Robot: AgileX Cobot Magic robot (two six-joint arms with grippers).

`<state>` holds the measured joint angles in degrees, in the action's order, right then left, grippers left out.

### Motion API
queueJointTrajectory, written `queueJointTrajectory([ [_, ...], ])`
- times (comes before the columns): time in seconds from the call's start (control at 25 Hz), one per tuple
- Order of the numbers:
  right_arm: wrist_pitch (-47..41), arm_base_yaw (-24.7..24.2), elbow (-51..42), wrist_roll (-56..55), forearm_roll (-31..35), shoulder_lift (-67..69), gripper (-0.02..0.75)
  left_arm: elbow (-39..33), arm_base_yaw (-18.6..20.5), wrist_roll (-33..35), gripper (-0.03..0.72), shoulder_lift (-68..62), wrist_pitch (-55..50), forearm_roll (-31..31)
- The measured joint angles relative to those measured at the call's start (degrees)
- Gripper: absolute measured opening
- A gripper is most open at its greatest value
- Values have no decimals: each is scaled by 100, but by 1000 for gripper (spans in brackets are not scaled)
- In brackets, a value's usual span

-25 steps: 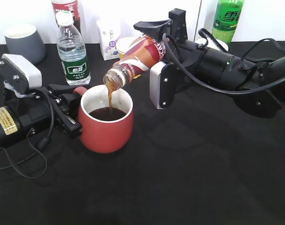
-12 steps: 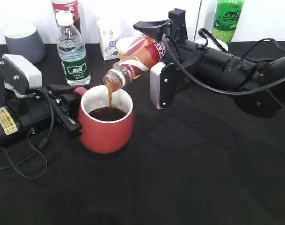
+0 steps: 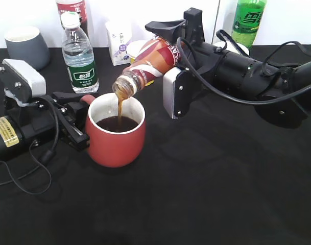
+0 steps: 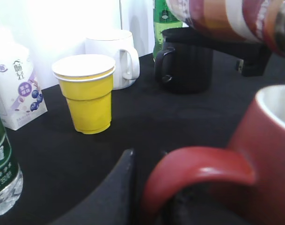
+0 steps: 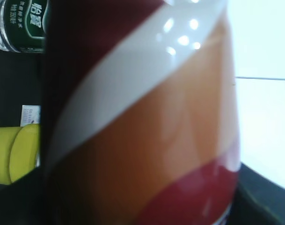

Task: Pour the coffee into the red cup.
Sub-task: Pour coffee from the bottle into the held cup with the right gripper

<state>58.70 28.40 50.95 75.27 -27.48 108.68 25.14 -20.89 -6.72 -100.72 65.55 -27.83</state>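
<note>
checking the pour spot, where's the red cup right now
In the exterior view the red cup stands left of centre, under the tilted coffee bottle, handle at the left claw.

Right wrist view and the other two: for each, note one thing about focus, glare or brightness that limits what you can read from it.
Right wrist view: the coffee bottle fills the frame, soft-focused, with small glare spots on its label. Left wrist view: the red cup handle is near and blurred; the yellow cup is sharper; the backdrop is washed out. Exterior view: sharp, but the left gripper is hard to separate from the black table.
</note>
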Motion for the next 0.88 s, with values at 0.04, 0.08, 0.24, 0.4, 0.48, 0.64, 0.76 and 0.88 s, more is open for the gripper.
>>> queueJointTrajectory([
  [0.04, 5, 0, 0, 0, 0, 0, 529, 0, 0, 0, 117, 0, 0, 0],
  [0.08, 5, 0, 0, 0, 0, 0, 529, 0, 0, 0, 117, 0, 0, 0],
  [0.24, 5, 0, 0, 11, 0, 0, 529, 0, 0, 0, 117, 0, 0, 0],
  [0.4, 12, 0, 0, -68, -6, 0, 529, 0, 0, 0, 117, 0, 0, -5],
  [0.48, 12, 0, 0, -223, -74, 0, 529, 0, 0, 0, 117, 0, 0, 34],
  [0.64, 17, 0, 0, -770, -212, 0, 529, 0, 0, 0, 117, 0, 0, 37],
  [0.76, 16, 0, 0, -1273, -349, 0, 529, 0, 0, 0, 117, 0, 0, 37],
  [0.88, 16, 0, 0, -1979, -407, 0, 529, 0, 0, 0, 117, 0, 0, 37],
])
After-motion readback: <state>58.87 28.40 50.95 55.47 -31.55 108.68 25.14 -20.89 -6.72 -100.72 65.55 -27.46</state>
